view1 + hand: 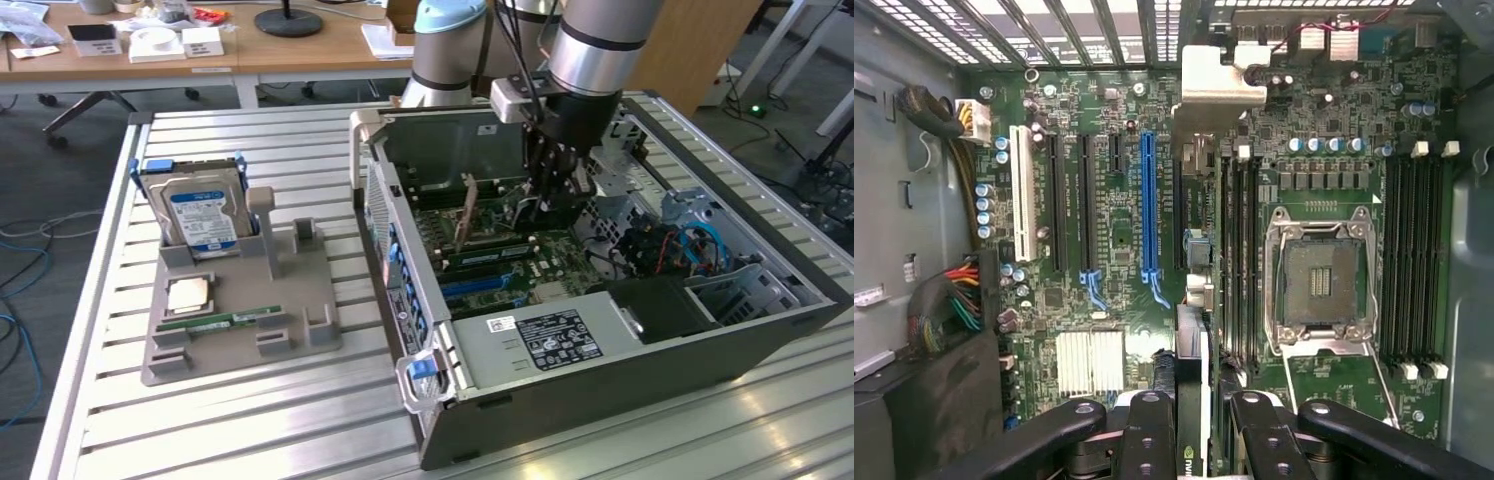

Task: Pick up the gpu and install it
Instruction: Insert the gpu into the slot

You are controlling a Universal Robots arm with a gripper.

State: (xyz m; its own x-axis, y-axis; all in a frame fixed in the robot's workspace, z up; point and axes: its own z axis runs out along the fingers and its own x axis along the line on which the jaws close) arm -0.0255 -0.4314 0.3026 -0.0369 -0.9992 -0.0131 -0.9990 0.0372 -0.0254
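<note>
My gripper reaches down into the open computer case, just above the green motherboard. In the wrist view my gripper is shut on the gpu, a thin dark card seen edge-on between the black fingers. The card hangs over the board, between the blue expansion slot and the black memory slots, in line with a black slot. I cannot tell whether its lower edge touches a slot.
The metal case walls close in on all sides, and a power supply sits at the near end. Cable bundles lie along one side, beside the expansion slots. Outside, a grey holder carries a blue-labelled hard drive and a RAM stick.
</note>
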